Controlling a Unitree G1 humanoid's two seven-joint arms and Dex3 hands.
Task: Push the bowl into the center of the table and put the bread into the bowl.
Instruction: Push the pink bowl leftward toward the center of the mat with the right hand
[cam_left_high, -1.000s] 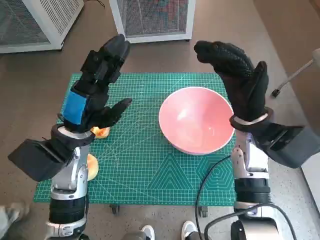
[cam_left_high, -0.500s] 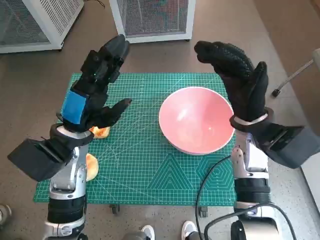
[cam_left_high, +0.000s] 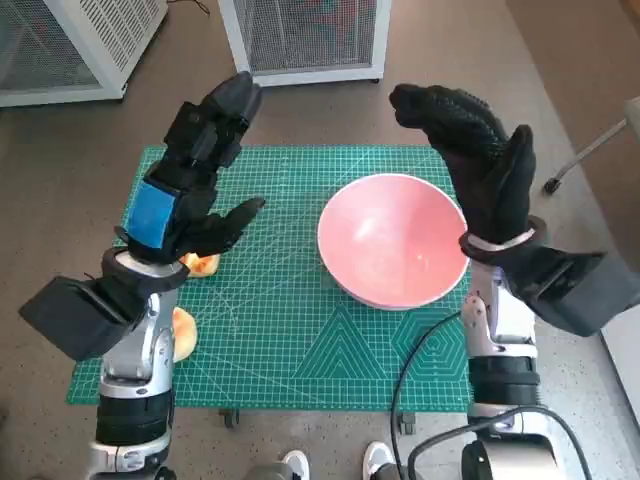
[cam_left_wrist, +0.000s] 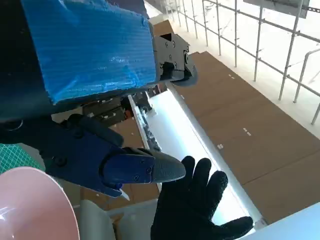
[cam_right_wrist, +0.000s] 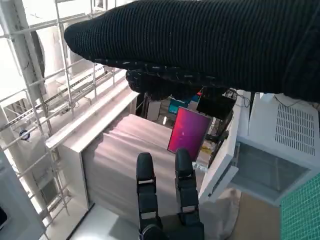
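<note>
Fingers on both hands spread, holding nothing: left hand (cam_left_high: 190, 190) and right hand (cam_left_high: 478, 160) both raised above the table, palms facing each other, neither touching anything.

Largest to smallest, placed against the green cutting mat (cam_left_high: 280, 340):
- mat covers nearly the whole tabletop.
- pink bowl (cam_left_high: 392, 240) sits on the mat's right half, right of its middle, upright, empty. Looks not yet centred, so the push is probably still to do.
- bread: two orange-tan pieces near the mat's left edge, well apart from the bowl. One (cam_left_high: 203, 264) peeks out just under the left hand, the other (cam_left_high: 184, 333) is half hidden by the left forearm. Neither picked up.

Judgement: task at the start. Left to do: bowl push, bread grasp, bread drop into bowl.
</note>
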